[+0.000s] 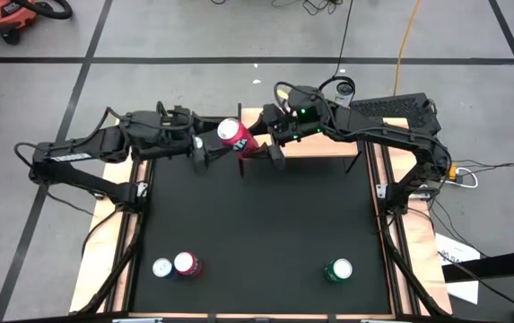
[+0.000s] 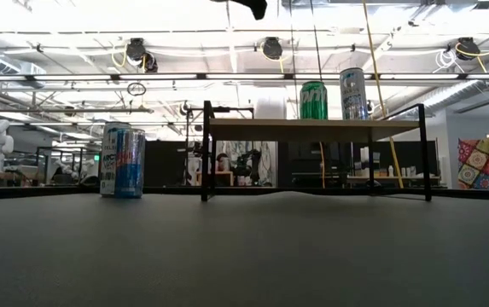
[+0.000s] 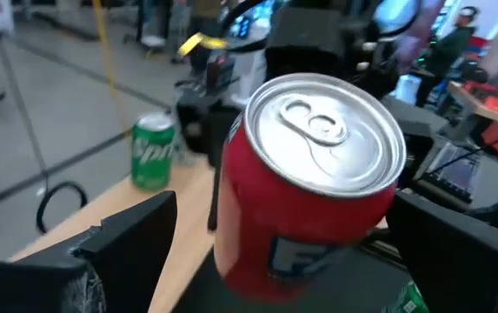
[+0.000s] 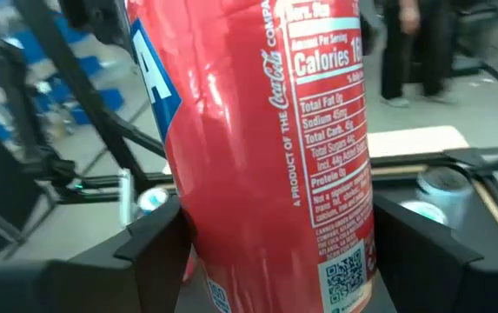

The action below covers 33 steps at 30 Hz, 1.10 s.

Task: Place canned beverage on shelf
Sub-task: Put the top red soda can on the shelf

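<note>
Currently mid-handover | red Fanta can [image 1: 230, 133] tilted, clamped in right gripper [image 4: 275, 252] | left gripper [image 3: 301, 252] fingers apart, flanking it | above shelf [image 2: 312, 128] edge, likely for re-grip.

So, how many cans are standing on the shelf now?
2. A green can and a silver can stand side by side on the shelf, right of its middle in the low view. The red can is not on it.

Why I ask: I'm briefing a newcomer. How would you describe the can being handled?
At the far edge of the black table, beside the wood-topped shelf, aloft between the left gripper and right gripper, is a tilted red can. Every other can stands upright on a surface.
</note>
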Tool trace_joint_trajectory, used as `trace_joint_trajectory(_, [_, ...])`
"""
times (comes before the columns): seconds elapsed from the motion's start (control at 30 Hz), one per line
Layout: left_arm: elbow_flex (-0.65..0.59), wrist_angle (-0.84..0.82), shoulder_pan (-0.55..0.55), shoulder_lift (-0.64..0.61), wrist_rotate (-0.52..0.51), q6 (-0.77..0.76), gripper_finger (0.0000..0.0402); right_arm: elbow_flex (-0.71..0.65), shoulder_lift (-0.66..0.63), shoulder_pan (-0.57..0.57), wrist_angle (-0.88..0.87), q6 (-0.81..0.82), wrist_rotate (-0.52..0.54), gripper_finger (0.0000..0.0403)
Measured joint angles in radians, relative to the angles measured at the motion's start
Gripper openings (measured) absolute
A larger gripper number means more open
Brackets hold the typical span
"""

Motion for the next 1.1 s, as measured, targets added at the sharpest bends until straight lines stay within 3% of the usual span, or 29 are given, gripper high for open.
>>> trace_joint_trajectory(0.3, [-0.001, 0.120, 0.000, 0.053, 0.029, 0.081, 0.0393, 0.000, 0.001, -0.001, 0.038, 0.021, -0.023, 0.0290])
trace_joint_trajectory(0.77, [-0.001, 0.121, 0.001, 0.021, 0.035, 0.123, 0.0294, 0.002, 0.001, -0.001, 0.039, 0.028, -0.019, 0.0290])
trace_joint_trajectory(0.97, [-0.001, 0.109, 0.003, 0.022, 0.032, 0.121, 0.0284, 0.002, 0.001, -0.002, 0.012, 0.024, -0.013, 0.0295])
trace_joint_trajectory(1.1, [-0.002, 0.080, 0.028, 0.023, 0.047, 0.110, 0.0283, 0.004, -0.013, -0.005, -0.065, 0.016, 0.011, 0.0322])
